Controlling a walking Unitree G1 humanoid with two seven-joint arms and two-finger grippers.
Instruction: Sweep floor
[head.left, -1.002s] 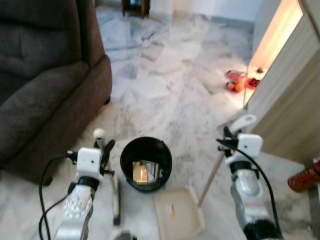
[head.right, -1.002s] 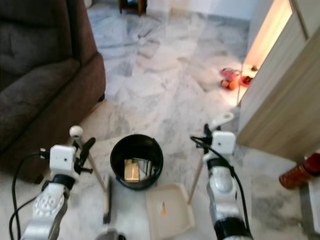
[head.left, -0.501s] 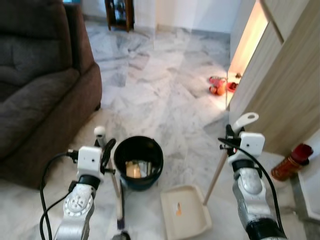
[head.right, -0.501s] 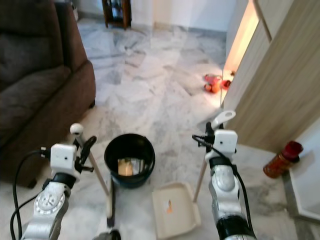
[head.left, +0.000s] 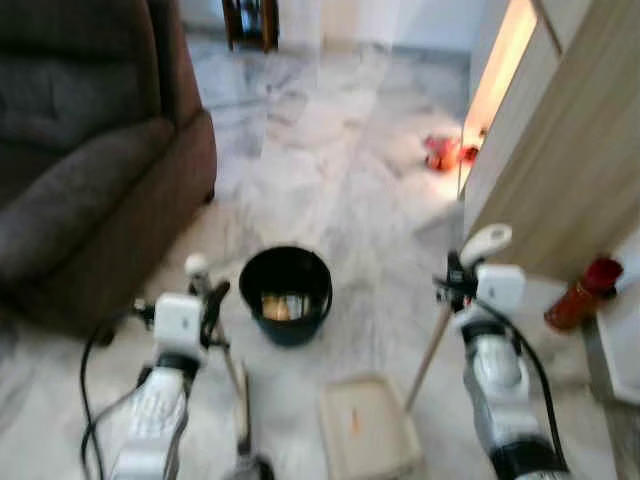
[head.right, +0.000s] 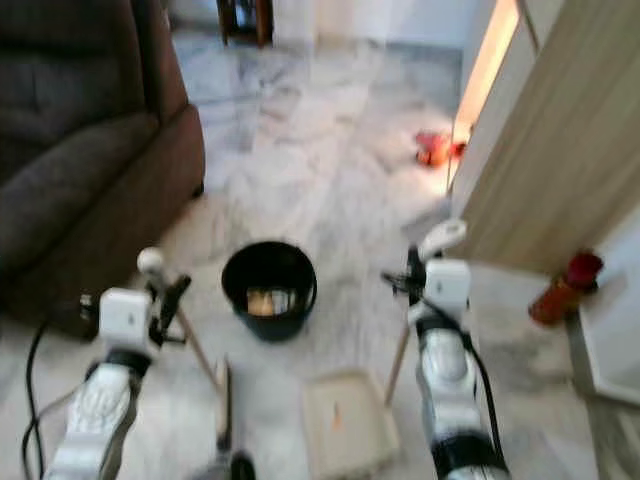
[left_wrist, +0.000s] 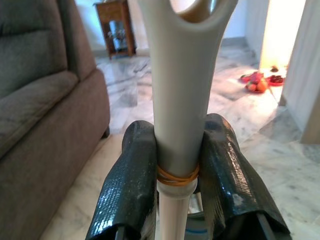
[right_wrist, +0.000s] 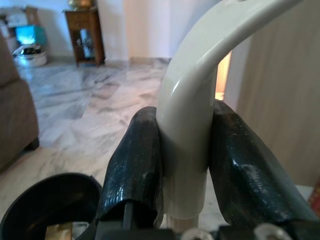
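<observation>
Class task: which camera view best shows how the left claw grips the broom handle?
The left wrist view: both black fingers of the left claw press against the pale broom handle, sharp and close. The eye views show the same grip small and blurred, with the broom slanting down to the floor. The right wrist view shows the right claw on the dustpan handle.

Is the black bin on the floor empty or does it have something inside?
Not empty. The black bin stands upright on the marble floor, with pale, yellowish scraps at its bottom.

Blurred, softly daylit head views; warm glare at right doorway; sharper wrist views.
</observation>
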